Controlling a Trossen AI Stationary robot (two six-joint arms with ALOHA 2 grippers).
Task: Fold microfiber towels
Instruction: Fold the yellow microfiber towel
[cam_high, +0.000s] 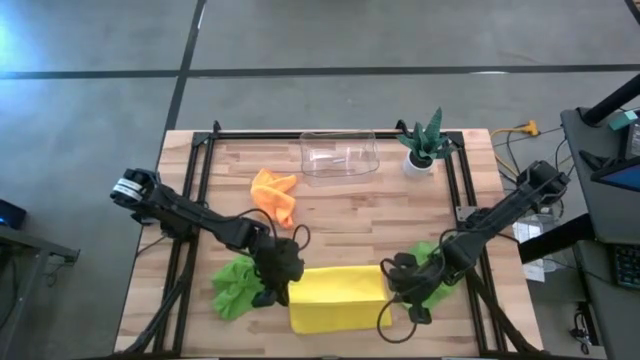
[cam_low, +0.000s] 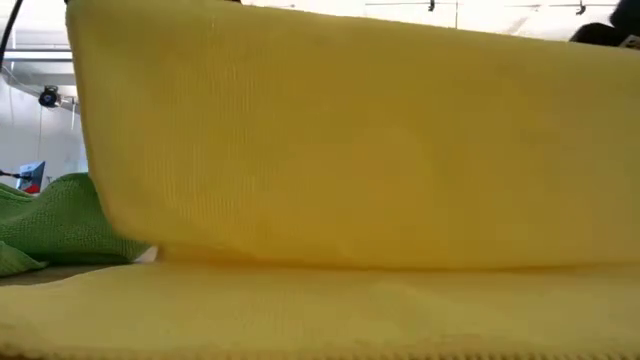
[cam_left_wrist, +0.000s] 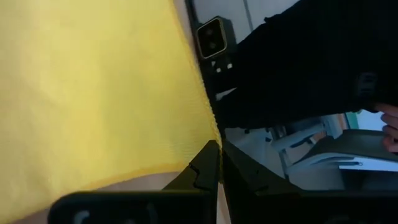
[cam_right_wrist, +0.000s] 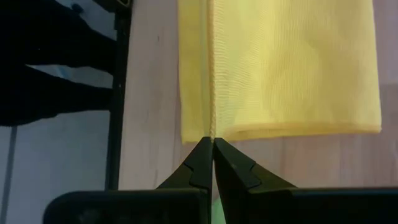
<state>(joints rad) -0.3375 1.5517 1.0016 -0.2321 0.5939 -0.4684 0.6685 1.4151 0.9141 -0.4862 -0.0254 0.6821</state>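
Mid-fold on the yellow towel (cam_high: 338, 297) at the table's near edge, left gripper (cam_left_wrist: 214, 155) and right gripper (cam_right_wrist: 213, 148) each pinched shut on a corner with that edge lifted, so next probably carrying it across and lining up edges before letting go.

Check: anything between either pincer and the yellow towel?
Nothing visible. The left pincer is shut on one corner of the yellow towel, and the right pincer is shut on its edge at the other end. A green towel lies beside the left pincer, clear of the grip.
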